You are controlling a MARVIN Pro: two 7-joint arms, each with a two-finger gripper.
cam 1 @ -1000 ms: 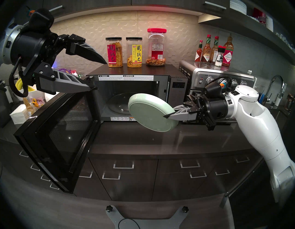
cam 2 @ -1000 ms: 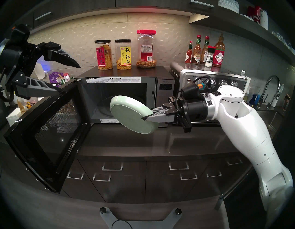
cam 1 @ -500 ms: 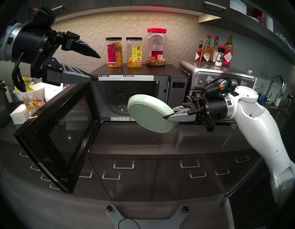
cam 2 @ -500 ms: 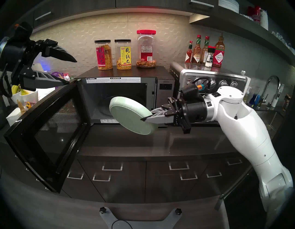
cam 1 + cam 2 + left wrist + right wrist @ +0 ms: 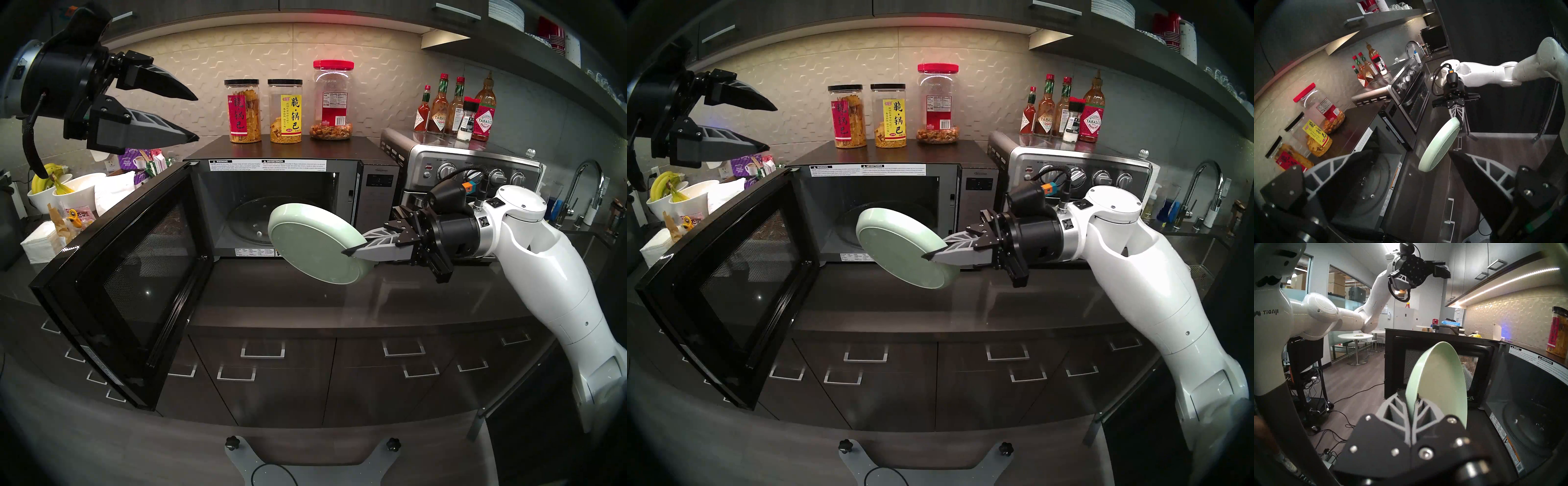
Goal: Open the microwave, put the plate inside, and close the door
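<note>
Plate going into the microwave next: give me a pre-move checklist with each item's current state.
1. Door swung wide, clear of the opening: ok.
2. Right gripper shut on the rim of the plate: ok.
3. Plate level enough to set down: not ok, it hangs steeply tilted in front of the opening.
4. Glass turntable inside the microwave bare: ok as far as it shows; the plate hides its right part.
5. Left gripper out of the path: ok, open and raised above the door's top edge.
6. Grip firm enough for the tilt: cannot tell.
</note>
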